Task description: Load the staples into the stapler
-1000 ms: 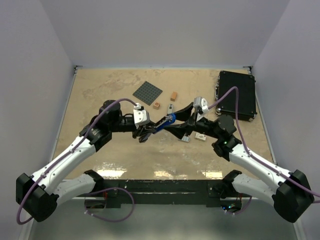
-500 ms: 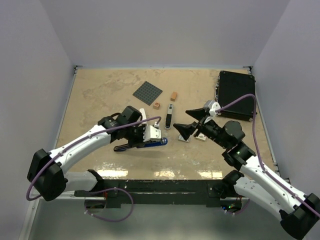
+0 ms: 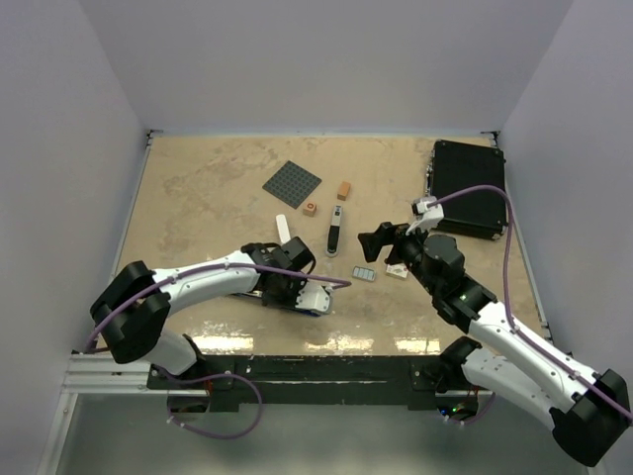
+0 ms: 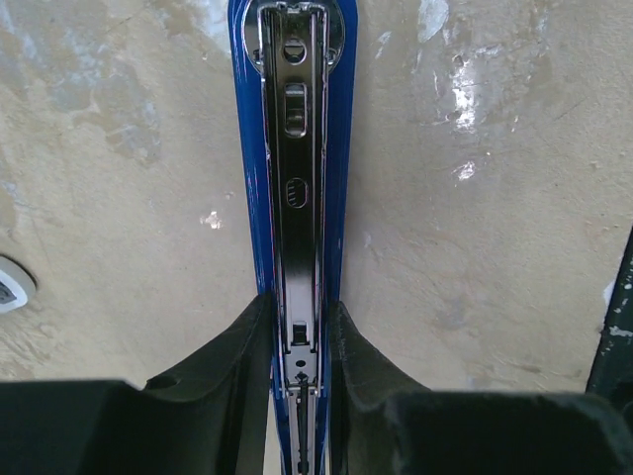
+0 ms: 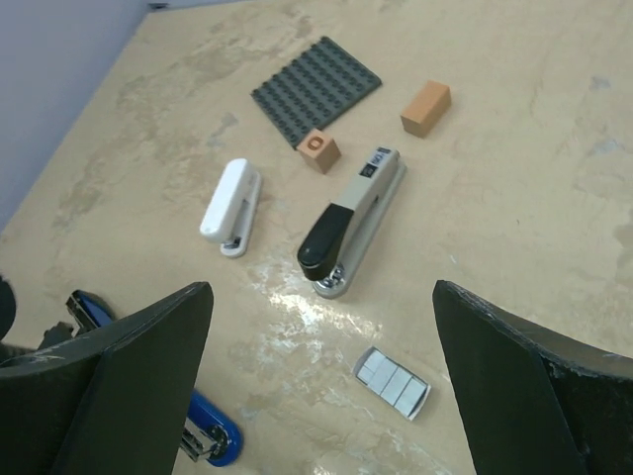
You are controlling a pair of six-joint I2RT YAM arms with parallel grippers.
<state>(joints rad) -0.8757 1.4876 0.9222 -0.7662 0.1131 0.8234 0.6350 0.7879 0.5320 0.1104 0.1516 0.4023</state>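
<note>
The blue stapler (image 4: 297,168) lies opened on the table, its metal magazine channel facing up. My left gripper (image 4: 299,341) is shut on its rear part, one finger on each side. In the top view this gripper (image 3: 289,294) is low near the front edge, with a bit of the blue stapler (image 3: 317,310) showing. The grey staples tray (image 5: 392,383) lies flat on the table below my right gripper (image 5: 321,317), which is open and empty above it. In the top view the tray (image 3: 364,274) and the whitish staples box (image 3: 397,270) lie beside the right gripper (image 3: 375,247).
A white stapler (image 3: 282,227) and a grey-and-black stapler (image 3: 336,230) lie mid-table. Two orange blocks (image 3: 311,209) (image 3: 343,190) and a grey studded plate (image 3: 293,184) lie behind them. A black case (image 3: 469,186) stands at the back right.
Both grippers were at the blue stapler mid-table. The right one let go and drew back right, open. The left one carried the stapler toward the near edge and down onto the table.
</note>
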